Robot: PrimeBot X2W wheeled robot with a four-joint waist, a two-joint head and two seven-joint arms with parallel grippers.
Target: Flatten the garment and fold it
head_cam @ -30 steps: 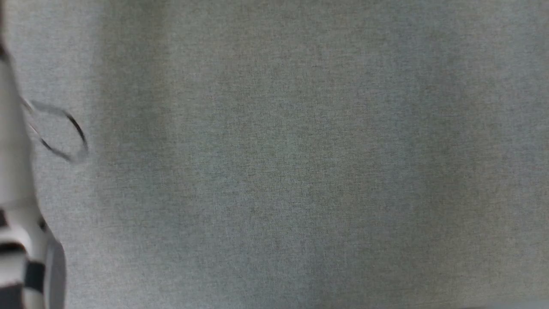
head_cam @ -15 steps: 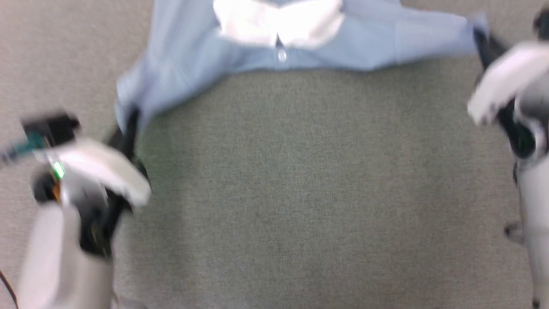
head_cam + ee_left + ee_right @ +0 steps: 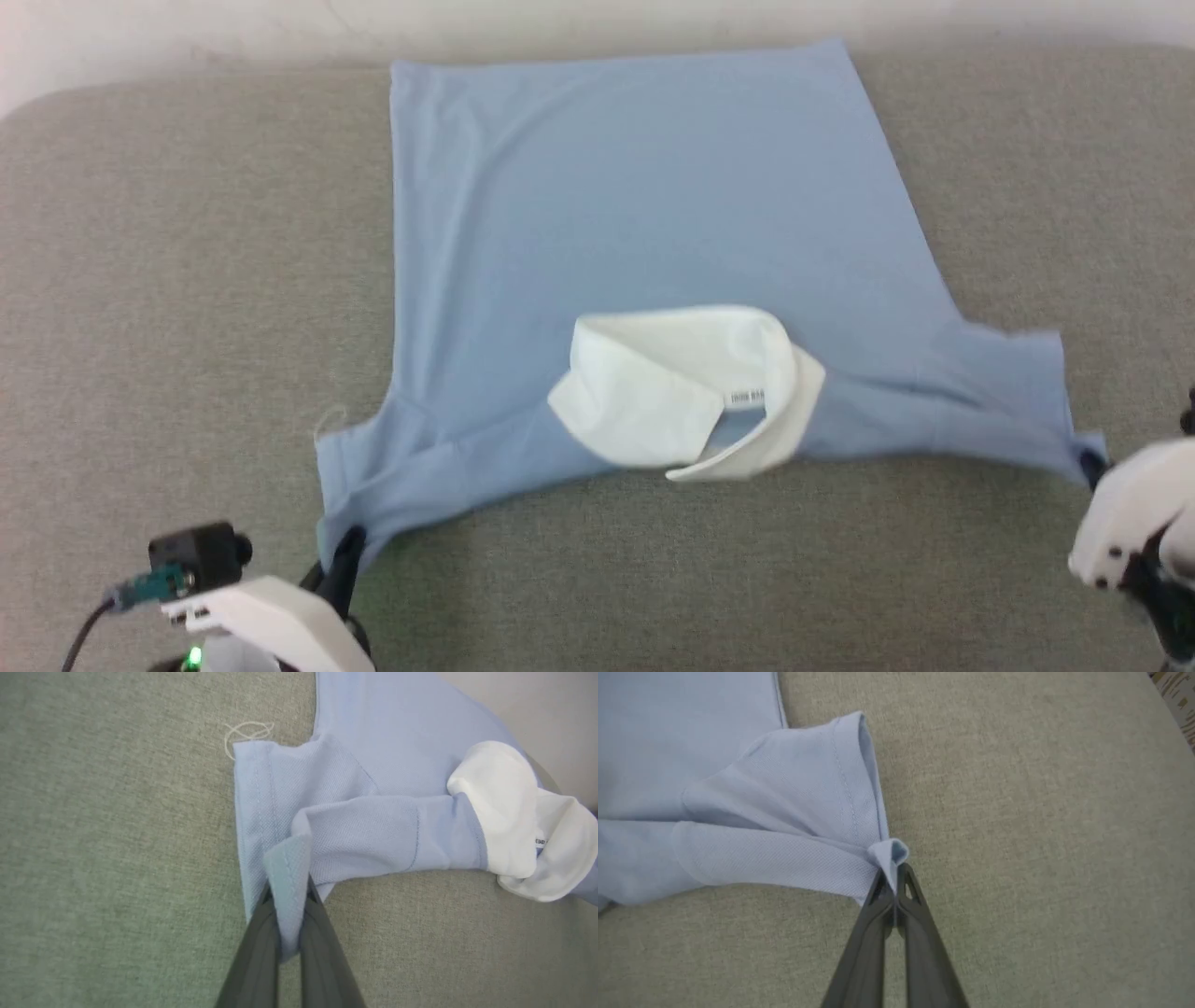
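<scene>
The shirt (image 3: 653, 187) lies spread on a grey cloth surface (image 3: 140, 280), its hem at the far edge by a pale wall (image 3: 187, 28) and its white collar (image 3: 681, 387) at the near side, towards the robot. The collar is rumpled and partly turned over, with a small label (image 3: 745, 398) showing inside it. The body of the shirt is mostly flat, with a few shallow creases near its left side. The left gripper (image 3: 344, 560) is closed on the near corner of the left sleeve: in the left wrist view a fold of the sleeve hem is pinched between its two dark fingers (image 3: 261, 947), and a raised ridge of cloth runs from there to the collar. A loose pale thread (image 3: 247, 735) lies on the grey surface just beside the far corner of that sleeve. The right gripper (image 3: 1090, 464) is closed on the near corner of the right sleeve, its fingertips (image 3: 878, 896) meeting on a small peak of hem, with a like ridge running towards the shirt's middle. Both sleeves are drawn outward, well apart
</scene>
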